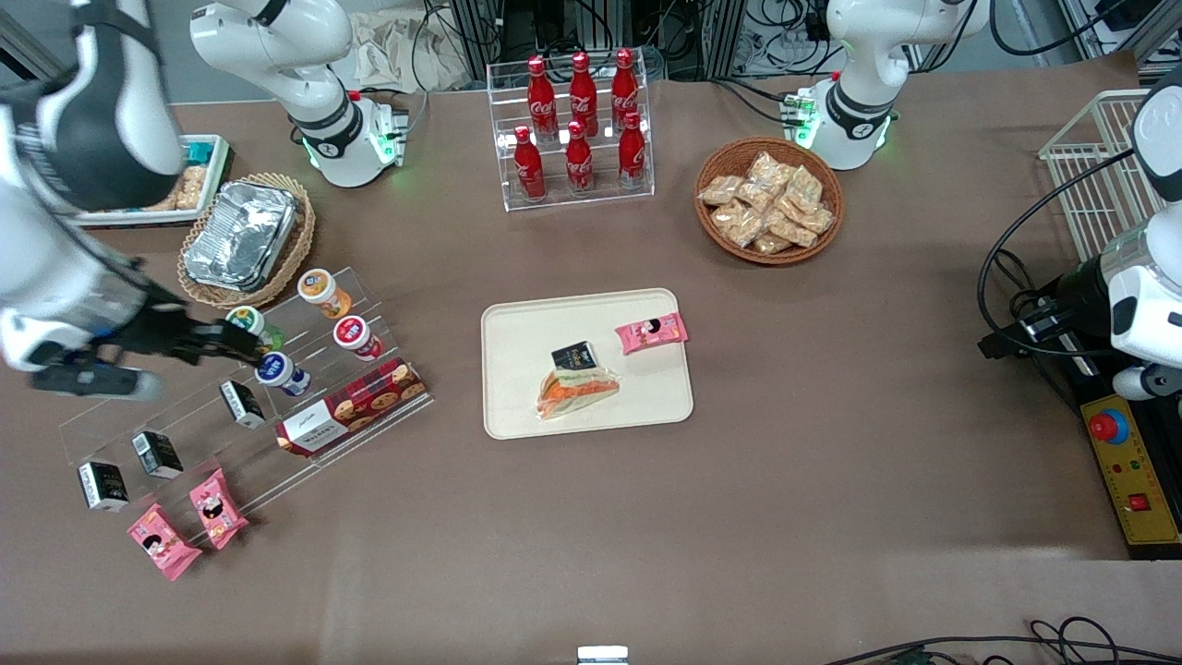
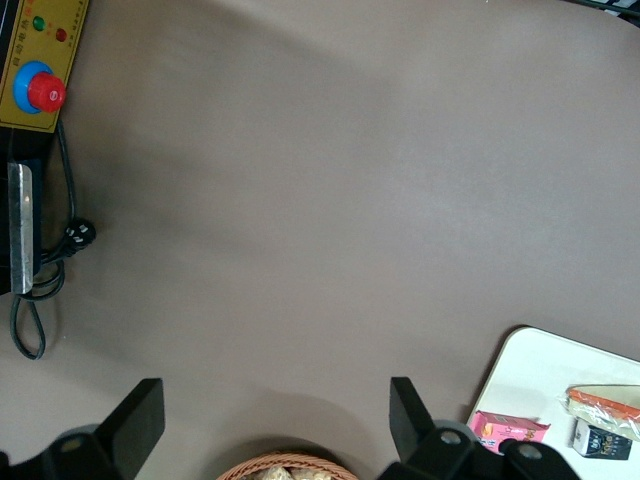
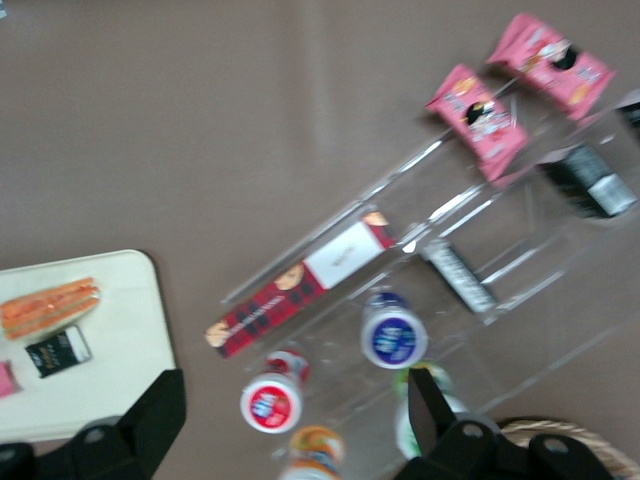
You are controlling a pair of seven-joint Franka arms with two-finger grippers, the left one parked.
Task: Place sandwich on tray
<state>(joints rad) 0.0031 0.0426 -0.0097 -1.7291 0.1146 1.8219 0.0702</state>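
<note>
Now sandwich (image 1: pixel 576 392) on tray (image 1: pixel 517 406), well apart from jaws (image 1: pixel 242 341), spread empty.

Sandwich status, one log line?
sandwich: on tray | pincer: open, empty, above snack rack | step: placed

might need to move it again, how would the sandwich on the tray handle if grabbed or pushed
The sandwich lies flat on the tray, so it probably won't roll. Its clear wrap looks slippery and the bread likely squashes. The gripper, open, is over the clear rack.
</note>
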